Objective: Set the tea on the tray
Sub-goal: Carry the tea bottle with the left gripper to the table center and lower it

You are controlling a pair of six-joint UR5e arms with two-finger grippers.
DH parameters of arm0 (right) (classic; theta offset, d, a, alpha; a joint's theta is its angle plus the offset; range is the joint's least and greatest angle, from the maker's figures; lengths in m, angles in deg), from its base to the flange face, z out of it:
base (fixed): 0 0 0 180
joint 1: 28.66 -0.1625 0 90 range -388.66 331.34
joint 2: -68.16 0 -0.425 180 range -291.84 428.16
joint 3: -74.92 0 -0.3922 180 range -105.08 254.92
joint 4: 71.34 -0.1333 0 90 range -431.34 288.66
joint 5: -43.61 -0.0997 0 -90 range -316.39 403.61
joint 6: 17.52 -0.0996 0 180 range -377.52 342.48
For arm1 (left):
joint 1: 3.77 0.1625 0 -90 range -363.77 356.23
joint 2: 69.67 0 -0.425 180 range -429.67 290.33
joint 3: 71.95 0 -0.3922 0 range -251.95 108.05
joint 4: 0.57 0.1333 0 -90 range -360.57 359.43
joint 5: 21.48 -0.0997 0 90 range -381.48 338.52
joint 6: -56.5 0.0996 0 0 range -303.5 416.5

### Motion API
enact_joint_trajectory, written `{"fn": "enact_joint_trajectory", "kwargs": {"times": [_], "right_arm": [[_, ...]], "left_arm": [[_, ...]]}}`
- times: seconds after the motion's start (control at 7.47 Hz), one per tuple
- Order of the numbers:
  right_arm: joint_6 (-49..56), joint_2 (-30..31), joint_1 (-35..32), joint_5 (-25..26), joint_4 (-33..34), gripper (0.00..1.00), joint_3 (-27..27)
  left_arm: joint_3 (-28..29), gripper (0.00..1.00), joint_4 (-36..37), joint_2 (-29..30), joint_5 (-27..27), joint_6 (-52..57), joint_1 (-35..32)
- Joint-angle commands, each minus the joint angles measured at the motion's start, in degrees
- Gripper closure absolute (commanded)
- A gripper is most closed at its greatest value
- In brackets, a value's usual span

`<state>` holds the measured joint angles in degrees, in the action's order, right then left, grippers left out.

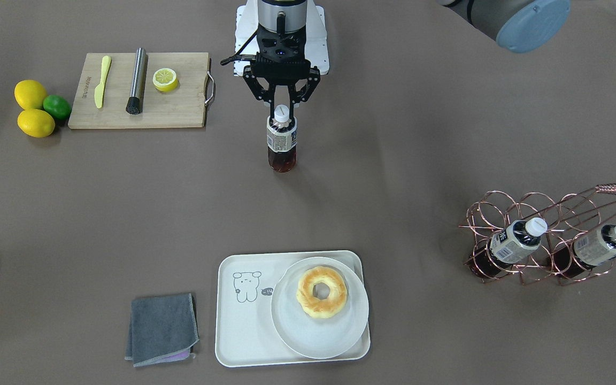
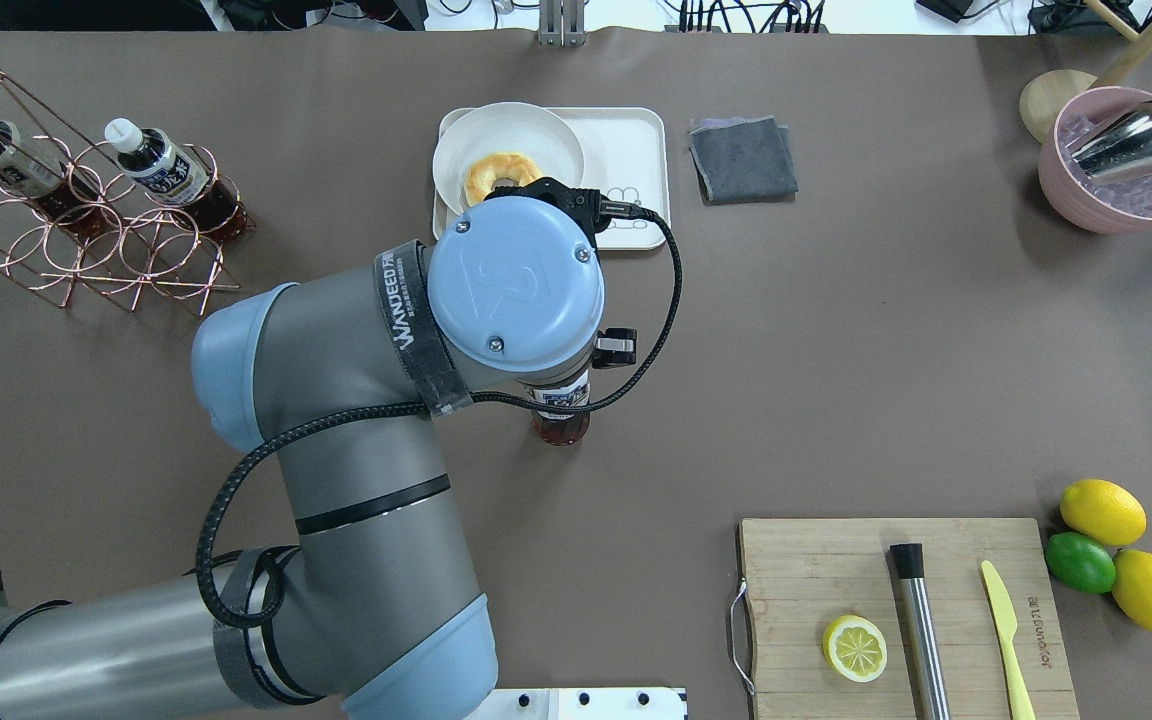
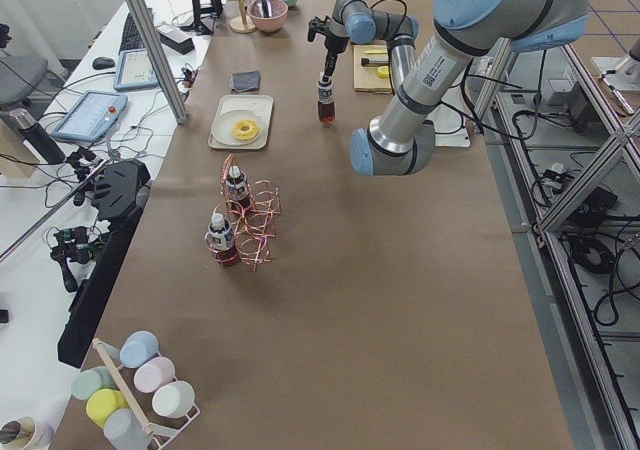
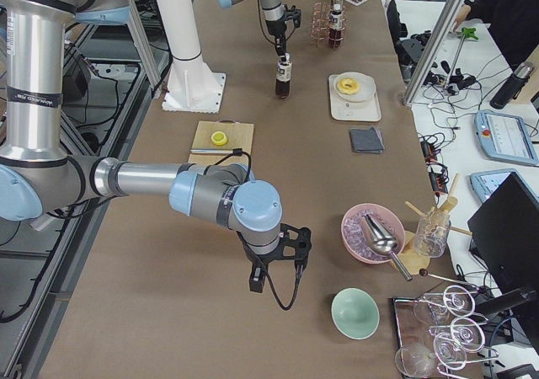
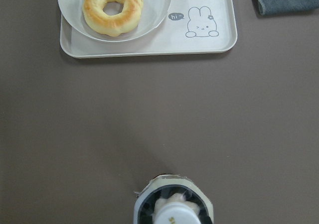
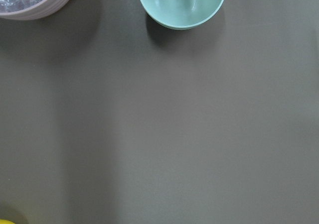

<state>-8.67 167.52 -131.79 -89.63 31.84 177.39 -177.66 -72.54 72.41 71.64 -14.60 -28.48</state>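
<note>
The brown tabletop (image 1: 420, 160) fills the front-facing view. The left arm (image 2: 356, 400) comes in from the lower left of the overhead view and ends at mid-frame. The cream tray (image 1: 241, 334) lies at the bottom centre of the front-facing view. A round plate (image 1: 313, 337) with a doughnut (image 1: 304, 293) sits on its right part, and the drawn rabbit is on its bare left part. The tea (image 1: 281, 141) is upright in the upper centre, well apart from the tray; I cannot tell whether its base touches the tabletop. The left gripper (image 1: 282, 107) hangs straight down over it, jaws clenched at the white cap. The right gripper (image 4: 295, 246) shows only in the right side view, above the tabletop near a pink bowl (image 4: 358, 253). Its jaws are open.
</note>
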Motion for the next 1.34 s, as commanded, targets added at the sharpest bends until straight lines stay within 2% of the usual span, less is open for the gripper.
{"fn": "enact_joint_trajectory", "kwargs": {"times": [0.0,0.8,0.94,1.07,1.21], "right_arm": [[0.0,0.0,-0.1,0.0,0.0,0.00,-0.1],[0.1,-0.4,0.0,0.2,0.0,0.00,-0.6],[0.1,-0.3,0.0,0.2,0.0,0.00,-0.6],[0.1,-0.2,0.0,0.1,0.0,0.00,-0.7],[0.1,-0.2,0.0,0.1,0.0,0.00,-0.7]], "left_arm": [[-0.1,1.00,-0.1,-0.4,-0.1,0.2,0.0],[-0.5,1.00,-0.1,-1.3,-0.1,0.2,0.0],[-0.5,0.58,0.0,-1.2,-0.1,0.1,0.0],[-0.8,0.03,0.0,-1.1,-1.9,-0.1,0.1],[-1.3,0.03,0.0,-1.2,-3.7,-0.1,1.5]]}}
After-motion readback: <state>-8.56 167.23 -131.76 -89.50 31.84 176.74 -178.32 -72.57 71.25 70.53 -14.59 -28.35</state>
